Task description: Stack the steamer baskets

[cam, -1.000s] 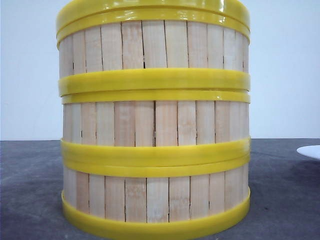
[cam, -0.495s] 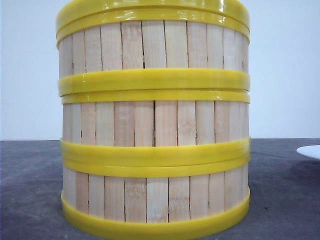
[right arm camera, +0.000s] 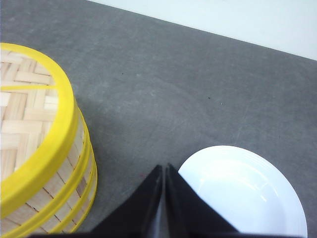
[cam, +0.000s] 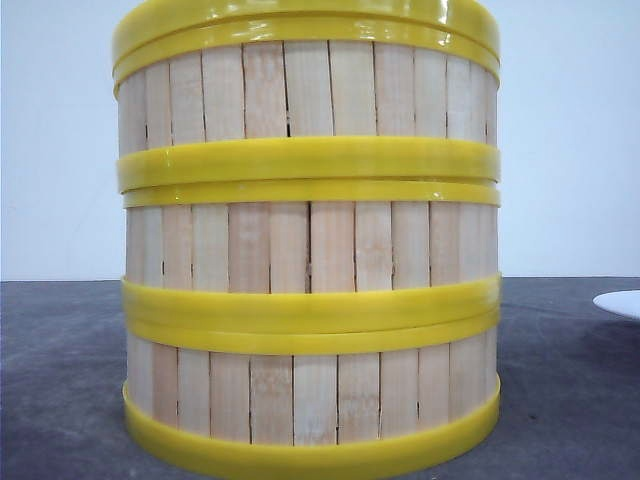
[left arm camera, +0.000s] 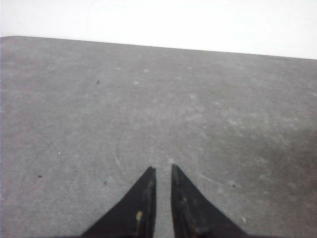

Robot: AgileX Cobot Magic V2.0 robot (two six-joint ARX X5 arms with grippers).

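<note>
Front camera sat low at table level, facing forward, very close to stacked steamer baskets filling frame. Left wrist camera looked down over bare grey table. Right wrist camera looked down from above on stack and white plate; both also appeared in front view.

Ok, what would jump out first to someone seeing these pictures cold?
The stack of three steamer baskets fills the front view, standing on the grey table. A white plate lies to its right, apart from it. Both grippers, left and right, are shut and hold nothing.
</note>
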